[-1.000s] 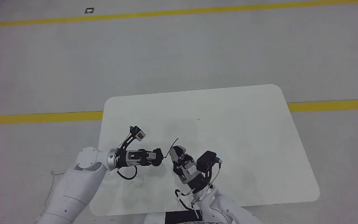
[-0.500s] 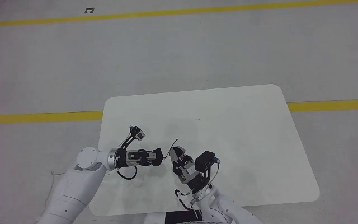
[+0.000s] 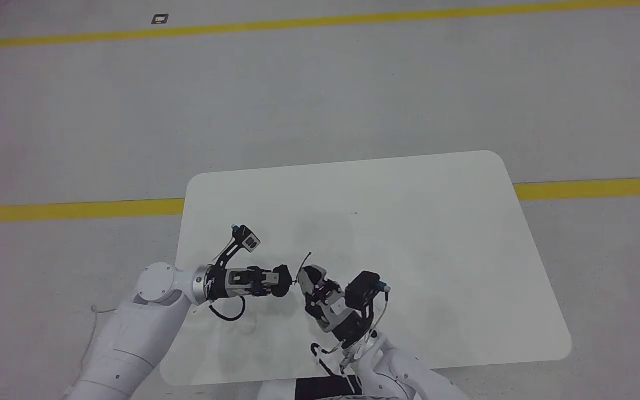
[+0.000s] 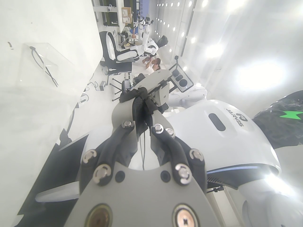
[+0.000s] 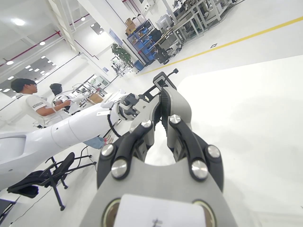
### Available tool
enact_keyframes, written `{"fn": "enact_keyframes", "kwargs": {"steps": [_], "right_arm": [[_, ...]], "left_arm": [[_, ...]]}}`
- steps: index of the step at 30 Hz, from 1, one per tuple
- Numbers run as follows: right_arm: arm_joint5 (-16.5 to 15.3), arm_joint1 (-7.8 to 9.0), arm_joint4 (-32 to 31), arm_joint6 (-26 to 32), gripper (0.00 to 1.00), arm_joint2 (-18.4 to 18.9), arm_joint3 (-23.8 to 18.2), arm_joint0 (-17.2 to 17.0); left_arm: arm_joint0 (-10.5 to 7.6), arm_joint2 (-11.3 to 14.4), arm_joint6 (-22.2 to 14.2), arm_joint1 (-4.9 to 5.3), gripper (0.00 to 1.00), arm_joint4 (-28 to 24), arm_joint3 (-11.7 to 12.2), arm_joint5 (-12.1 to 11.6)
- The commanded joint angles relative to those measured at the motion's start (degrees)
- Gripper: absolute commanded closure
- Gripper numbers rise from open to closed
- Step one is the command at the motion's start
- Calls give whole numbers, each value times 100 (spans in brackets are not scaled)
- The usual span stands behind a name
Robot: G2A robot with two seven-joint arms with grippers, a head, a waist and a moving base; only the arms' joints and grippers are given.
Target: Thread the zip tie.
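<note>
My left pincer [image 3: 286, 280], clenched on the zip tie [image 3: 305, 259], and my right pincer [image 3: 306, 278], likewise clenched, stand tip to tip over the tabletop [image 3: 430, 220], presumably to align strap and head for threading.

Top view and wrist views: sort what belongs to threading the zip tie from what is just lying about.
Part of the job:
- zip tie, held above the table
- left gripper, shut on it
- right gripper, shut on it

Lying about:
- clear container on the table
- spare ties inside it
- small black scrap nearby
</note>
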Motion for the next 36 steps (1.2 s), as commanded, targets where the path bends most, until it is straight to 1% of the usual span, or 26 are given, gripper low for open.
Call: {"fn": "enact_keyframes", "kwargs": {"steps": [1,9,17,23,27,36], "right_arm": [[19,-1,-13,11,100,6,2,-5],[164,-1,-37,41,100,58,-9,-59],[180,-1,42,122,100,60,2,-59],[137,5,132,150,100,41,8,-42],[7,7,208,131,100,44,6,-45],[43,9,217,264,100,56,28,-50]], "left_arm": [[0,0,0,0,100,0,0,0],[0,0,0,0,100,0,0,0],[0,0,0,0,100,0,0,0],[0,0,0,0,100,0,0,0],[0,0,0,0,100,0,0,0],[0,0,0,0,100,0,0,0]]}}
